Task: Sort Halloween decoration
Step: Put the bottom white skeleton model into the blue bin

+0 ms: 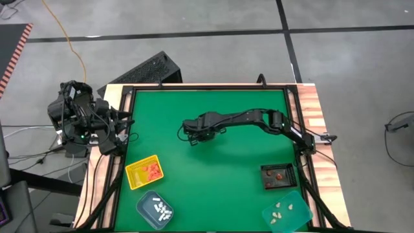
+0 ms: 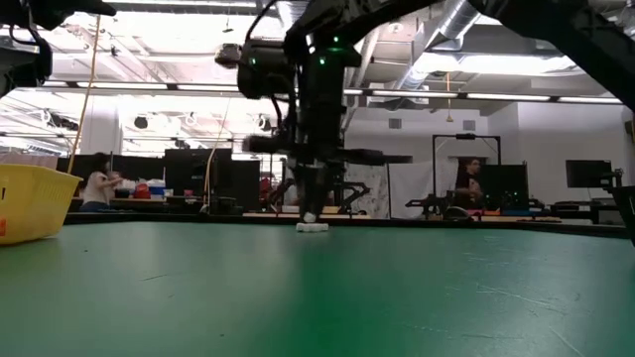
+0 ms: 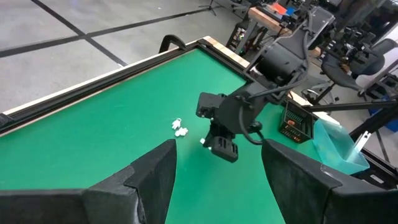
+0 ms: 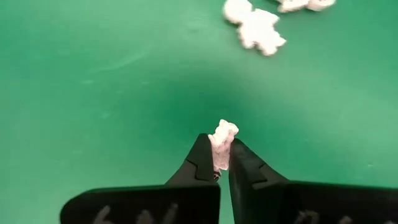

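Nearest the front edge of the green table (image 1: 213, 188), four small trays are lined up: a yellow one (image 1: 144, 172) with orange-red trinkets (image 1: 152, 171) in it, a dark blue one (image 1: 155, 210) with white trinkets (image 1: 162, 208), a black one (image 1: 279, 175) with a couple of reddish bits (image 1: 278, 174), and a teal one (image 1: 286, 211) holding cream pieces (image 1: 283, 208).

Further in, around the middle of the mat, the right gripper (image 1: 192, 140) is found. The right arm is stretched out long from its base at the table's right edge, reaching across toward the centre, with the wrist bent so the fingers point straight down at the mat. In the right wrist view the two dark fingers are pressed together on a tiny white trinket (image 4: 222, 144), which is pinched between the tips right at the table surface. Just beyond it, two more white trinkets (image 4: 255, 26) are left lying loose on the green, close together.

The left gripper (image 3: 217, 180) is parked off the far-left corner of the table, arm folded up over its base, fingers partly open with nothing between them.
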